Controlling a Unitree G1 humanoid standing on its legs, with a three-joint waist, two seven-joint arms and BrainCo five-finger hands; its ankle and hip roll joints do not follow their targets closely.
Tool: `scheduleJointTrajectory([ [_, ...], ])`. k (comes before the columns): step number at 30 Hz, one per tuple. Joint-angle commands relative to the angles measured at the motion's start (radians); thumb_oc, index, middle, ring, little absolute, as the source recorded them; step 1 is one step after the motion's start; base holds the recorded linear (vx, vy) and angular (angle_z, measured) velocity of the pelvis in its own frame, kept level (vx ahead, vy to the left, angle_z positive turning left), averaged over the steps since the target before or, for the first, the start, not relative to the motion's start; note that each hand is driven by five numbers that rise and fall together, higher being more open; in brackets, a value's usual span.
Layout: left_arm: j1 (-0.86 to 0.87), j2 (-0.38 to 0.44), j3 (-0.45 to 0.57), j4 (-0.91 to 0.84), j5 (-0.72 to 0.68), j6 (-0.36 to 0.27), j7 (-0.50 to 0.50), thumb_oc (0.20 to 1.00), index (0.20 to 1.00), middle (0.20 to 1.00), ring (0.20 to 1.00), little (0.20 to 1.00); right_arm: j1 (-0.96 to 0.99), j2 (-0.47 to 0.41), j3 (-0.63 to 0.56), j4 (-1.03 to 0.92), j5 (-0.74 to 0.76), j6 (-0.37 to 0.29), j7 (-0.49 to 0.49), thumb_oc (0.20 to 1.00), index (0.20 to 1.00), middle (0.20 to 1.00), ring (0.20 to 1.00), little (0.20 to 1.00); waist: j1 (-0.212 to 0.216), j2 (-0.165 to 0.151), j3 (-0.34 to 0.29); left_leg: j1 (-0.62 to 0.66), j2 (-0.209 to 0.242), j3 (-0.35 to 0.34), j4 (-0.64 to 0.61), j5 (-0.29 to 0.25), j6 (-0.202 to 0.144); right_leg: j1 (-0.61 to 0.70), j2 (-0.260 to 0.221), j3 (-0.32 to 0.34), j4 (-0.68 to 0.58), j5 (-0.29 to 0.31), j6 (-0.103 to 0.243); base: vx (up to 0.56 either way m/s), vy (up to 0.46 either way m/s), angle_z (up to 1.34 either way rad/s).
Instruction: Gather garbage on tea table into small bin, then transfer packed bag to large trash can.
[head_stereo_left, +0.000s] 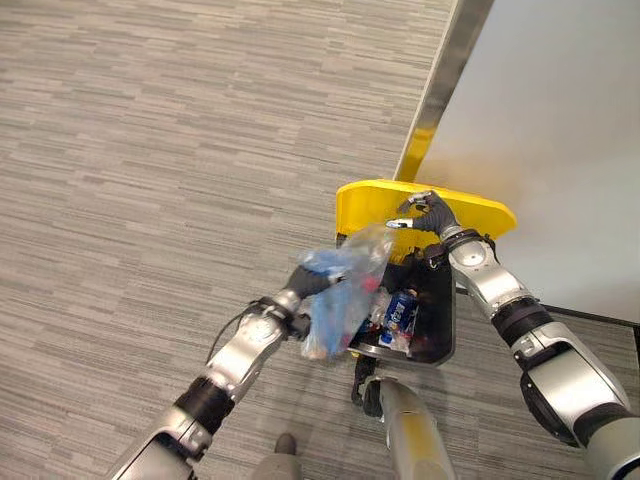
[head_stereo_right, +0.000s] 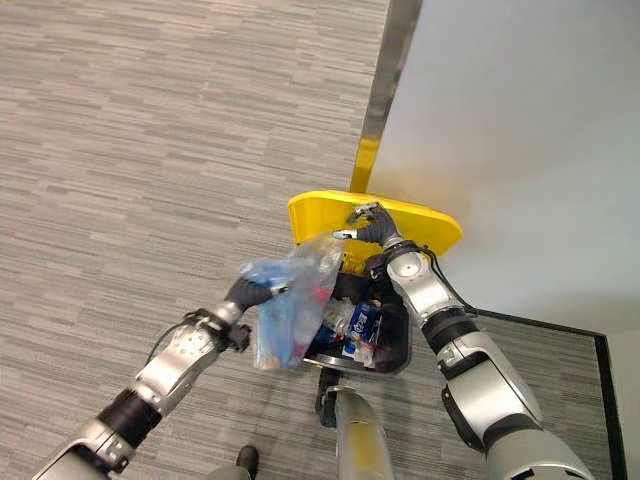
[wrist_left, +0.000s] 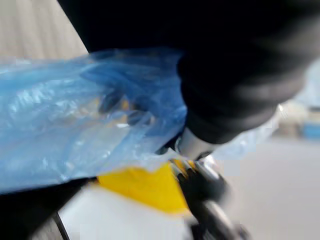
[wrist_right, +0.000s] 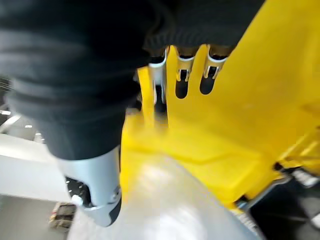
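A large black trash can (head_stereo_left: 443, 322) stands open against the wall, its yellow lid (head_stereo_left: 483, 213) tipped up. My right hand (head_stereo_left: 432, 213) is open, its fingers spread in front of the lid's yellow inner face. My left hand (head_stereo_left: 311, 281) is shut on the neck of a clear blue bag (head_stereo_left: 343, 291) of garbage. The bag hangs at the can's near left rim, partly over the opening. In the left wrist view the blue bag (wrist_left: 75, 125) bunches right before the hand. A blue can (head_stereo_left: 400, 314) and other trash lie inside the trash can.
A pale wall (head_stereo_left: 560, 120) rises behind and right of the can, with a metal edge strip (head_stereo_left: 445, 70) running up from the lid. Grey striped carpet (head_stereo_left: 150, 150) spreads to the left and front.
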Motion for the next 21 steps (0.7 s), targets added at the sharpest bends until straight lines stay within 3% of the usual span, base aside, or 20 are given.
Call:
scheduleJointTrajectory([
  [1, -0.101, -0.013, -0.014, -0.073, -0.004, -0.081, -0.013, 0.200, 0.200, 0.200, 0.200, 0.200, -0.121, -0.043, -0.009, 0.026, 0.039, -0.035, -0.025, 1.000, 1.000, 1.000, 1.000, 1.000, -0.007, 0.007, 0.007, 0.180, -0.083, 0.038, -0.014, -0.142, 0.074, -0.016, -0.062, 0.135, -0.366, 0.349, 0.197, 0.00, 0.005, -0.05],
  [4, -0.183, -0.046, -0.035, -0.013, 0.030, -0.079, 0.024, 0.200, 0.200, 0.200, 0.200, 0.200, -0.160, -0.049, 0.017, 0.044, 0.034, -0.034, -0.031, 1.000, 1.000, 1.000, 1.000, 1.000, -0.028, 0.008, 0.010, 0.183, -0.084, 0.045, -0.025, -0.142, 0.075, -0.027, -0.059, 0.136, -0.365, 0.352, 0.200, -0.01, 0.008, -0.05],
  [6, -0.235, -0.062, -0.044, 0.116, 0.080, -0.065, 0.059, 0.200, 0.200, 0.200, 0.200, 0.200, -0.176, -0.057, 0.037, 0.042, 0.020, -0.028, -0.032, 1.000, 1.000, 1.000, 1.000, 1.000, -0.048, 0.009, 0.021, 0.187, -0.084, 0.054, -0.031, -0.141, 0.074, -0.040, -0.058, 0.135, -0.360, 0.353, 0.202, -0.01, 0.013, -0.06],
  [21, -0.409, -0.113, -0.123, 0.643, 0.332, 0.013, 0.109, 0.200, 0.200, 0.200, 0.200, 0.200, -0.309, -0.071, 0.107, -0.001, 0.023, -0.025, -0.081, 1.000, 1.000, 1.000, 1.000, 1.000, -0.133, 0.008, 0.122, 0.118, -0.087, 0.089, 0.009, -0.145, 0.061, -0.148, -0.048, 0.161, -0.318, 0.354, 0.193, -0.02, 0.003, -0.04],
])
